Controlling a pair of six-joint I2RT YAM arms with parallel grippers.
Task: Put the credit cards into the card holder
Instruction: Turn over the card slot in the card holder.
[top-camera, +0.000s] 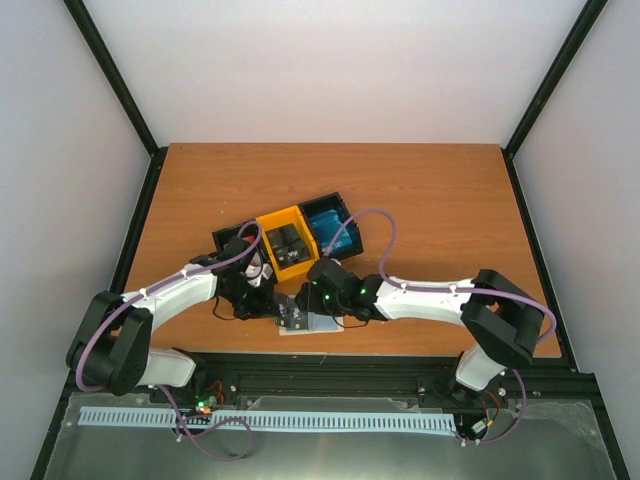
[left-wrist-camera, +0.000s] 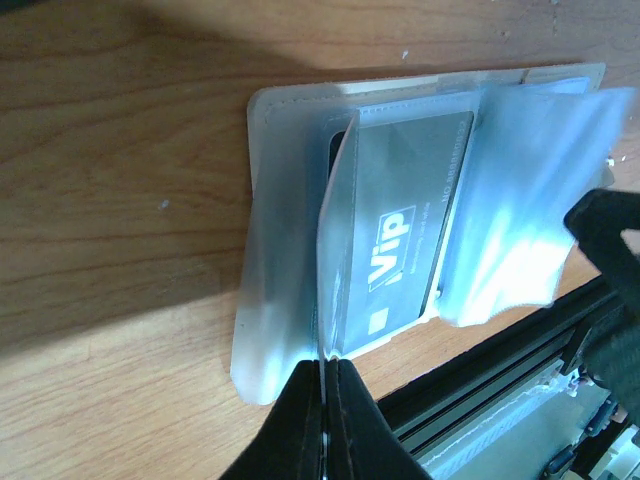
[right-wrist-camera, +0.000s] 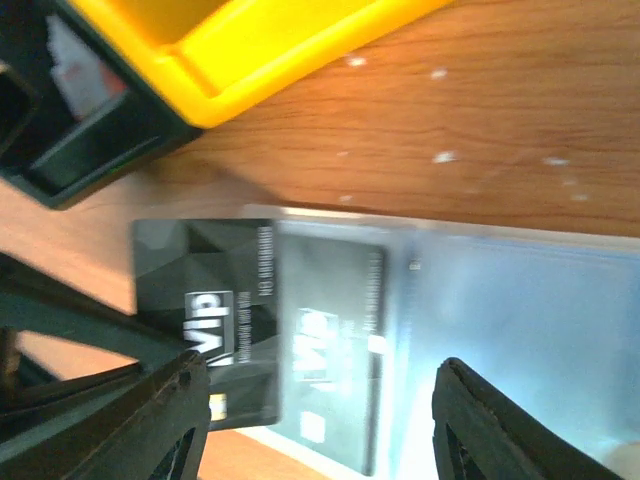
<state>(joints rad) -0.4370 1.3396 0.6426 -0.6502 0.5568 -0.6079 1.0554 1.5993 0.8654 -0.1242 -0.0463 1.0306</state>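
Note:
The card holder lies open on the table by the near edge, pale blue inside with clear pockets; in the top view it sits under both grippers. My left gripper is shut on a black VIP card and holds it up. Another black VIP credit card sits in the pockets. In the right wrist view the held card shows clearly, and a second VIP print shows hazily through the plastic. My right gripper is open and empty above the cards.
The black-and-yellow tray stands just behind the wallet, with blue cards in its right part and dark cards in the yellow middle. Its yellow wall is close to my right gripper. The black table rail runs along the near edge.

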